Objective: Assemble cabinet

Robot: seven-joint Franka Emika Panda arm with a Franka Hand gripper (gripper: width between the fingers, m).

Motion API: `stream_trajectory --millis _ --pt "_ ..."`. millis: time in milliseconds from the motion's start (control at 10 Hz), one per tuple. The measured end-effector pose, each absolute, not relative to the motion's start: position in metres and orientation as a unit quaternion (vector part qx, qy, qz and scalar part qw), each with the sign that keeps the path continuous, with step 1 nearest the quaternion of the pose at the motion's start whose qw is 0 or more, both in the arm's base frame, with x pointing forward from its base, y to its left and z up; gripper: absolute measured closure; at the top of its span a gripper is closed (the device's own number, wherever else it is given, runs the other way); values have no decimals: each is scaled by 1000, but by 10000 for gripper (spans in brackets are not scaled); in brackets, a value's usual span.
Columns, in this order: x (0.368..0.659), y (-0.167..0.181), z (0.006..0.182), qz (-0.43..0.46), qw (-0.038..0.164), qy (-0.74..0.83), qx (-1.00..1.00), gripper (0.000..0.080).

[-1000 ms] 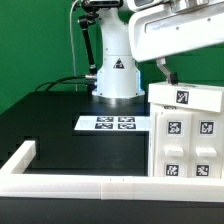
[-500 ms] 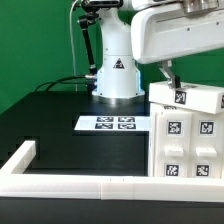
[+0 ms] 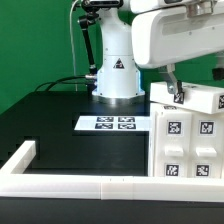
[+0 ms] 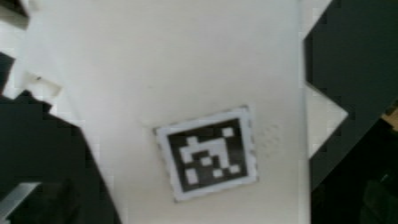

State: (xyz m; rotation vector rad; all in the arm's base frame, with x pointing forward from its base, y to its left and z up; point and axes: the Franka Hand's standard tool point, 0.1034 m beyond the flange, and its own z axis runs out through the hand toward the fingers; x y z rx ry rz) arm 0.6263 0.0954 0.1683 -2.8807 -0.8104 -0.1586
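Note:
The cabinet (image 3: 186, 140) is a large white box with black-and-white tags on its faces, standing at the exterior view's right. My gripper (image 3: 176, 92) hangs from the white arm right over the cabinet's top front edge, its fingertips at the level of the top tag. In the wrist view a white face of the separate box on top of the cabinet (image 4: 169, 80), with one tag (image 4: 214, 160), fills the frame close up. My gripper (image 4: 199, 205) is open, with dark fingers (image 4: 22, 205) at the frame's sides and the white face between them. I cannot see whether they touch it.
The marker board (image 3: 107, 124) lies flat on the black table in front of the robot's base (image 3: 115, 78). A long low white border rail (image 3: 70, 184) runs along the table's front and turns back at the exterior view's left.
The arm has come down and shifted slightly toward the exterior view's left. The fingertips now reach the cabinet's top edge. The cabinet has not moved.

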Motion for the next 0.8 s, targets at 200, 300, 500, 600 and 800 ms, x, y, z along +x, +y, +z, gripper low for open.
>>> stream_trajectory --millis 200,300,500,600,800 --pt "623 88 160 -51 71 -263 -961 2" --pt "619 86 155 -51 69 -261 -961 2" --pt "618 86 153 -51 68 -259 -962 2" --pt "618 86 153 -51 69 -253 -964 127" --pt "618 85 153 -50 69 -241 -967 241"
